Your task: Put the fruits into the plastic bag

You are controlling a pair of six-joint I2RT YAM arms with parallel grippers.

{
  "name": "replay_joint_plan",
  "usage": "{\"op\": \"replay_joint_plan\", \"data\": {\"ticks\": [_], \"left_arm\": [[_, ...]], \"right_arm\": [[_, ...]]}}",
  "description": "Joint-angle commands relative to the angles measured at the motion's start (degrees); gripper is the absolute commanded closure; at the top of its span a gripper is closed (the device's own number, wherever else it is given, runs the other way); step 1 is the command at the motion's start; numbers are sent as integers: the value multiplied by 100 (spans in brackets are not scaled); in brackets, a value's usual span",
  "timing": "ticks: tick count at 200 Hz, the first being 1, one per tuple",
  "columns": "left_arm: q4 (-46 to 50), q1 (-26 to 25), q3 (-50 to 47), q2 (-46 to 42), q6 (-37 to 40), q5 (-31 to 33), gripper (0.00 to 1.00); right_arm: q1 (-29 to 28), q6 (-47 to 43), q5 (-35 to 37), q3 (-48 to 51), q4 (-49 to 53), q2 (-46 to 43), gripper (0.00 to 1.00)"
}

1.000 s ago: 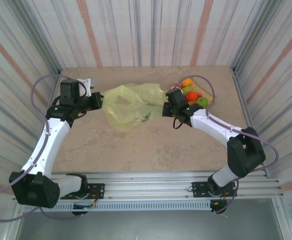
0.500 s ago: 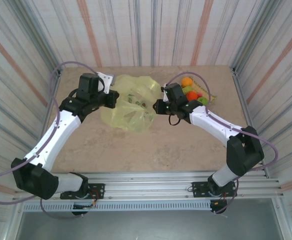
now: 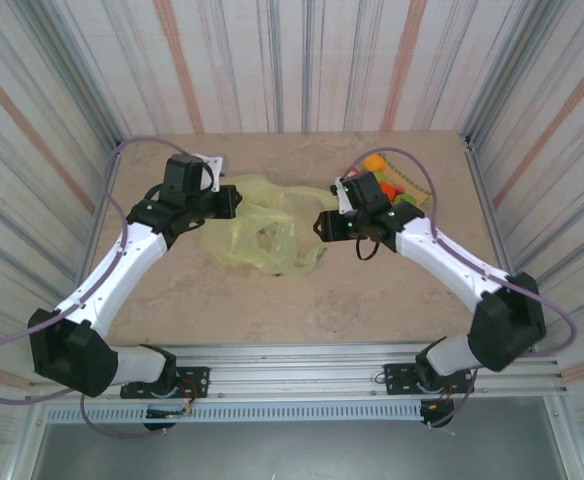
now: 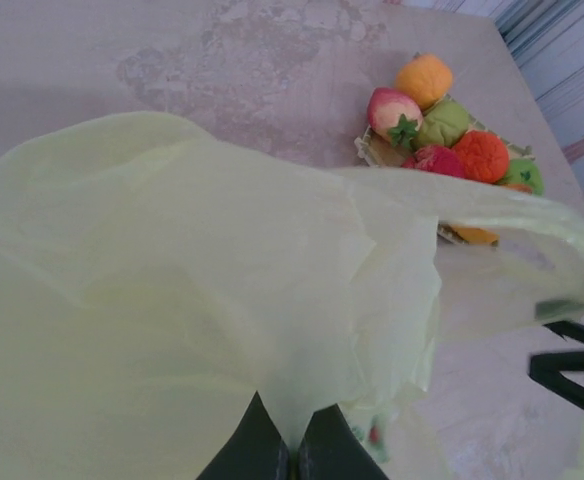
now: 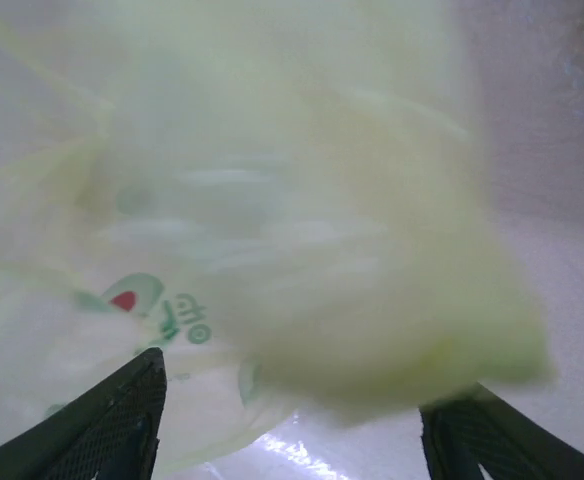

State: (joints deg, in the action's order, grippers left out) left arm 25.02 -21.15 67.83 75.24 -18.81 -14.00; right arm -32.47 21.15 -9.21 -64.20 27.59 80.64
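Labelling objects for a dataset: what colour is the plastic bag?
The plastic bag is translucent pale yellow-green; it shows best in the left wrist view.

left pincer (image 4: 290, 455) pinches the yellow-green plastic bag (image 4: 192, 270); fruits (image 4: 442, 125) cluster at two o'clock on the counter (image 4: 172, 50).

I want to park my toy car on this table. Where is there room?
The biggest bare patch of table lies in front, between the plastic bag and the metal rail. A thinner bare strip runs along the back wall, behind the bag. It is crowded at the back right, where the fruits pile up.
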Motion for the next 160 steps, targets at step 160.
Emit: {"op": "replay_joint_plan", "data": {"ticks": [160], "left_arm": [[-846,113,-1057,-510,-1901,975,100]], "right_arm": [[2189,52,-163,243,358,-1466,25]]}}
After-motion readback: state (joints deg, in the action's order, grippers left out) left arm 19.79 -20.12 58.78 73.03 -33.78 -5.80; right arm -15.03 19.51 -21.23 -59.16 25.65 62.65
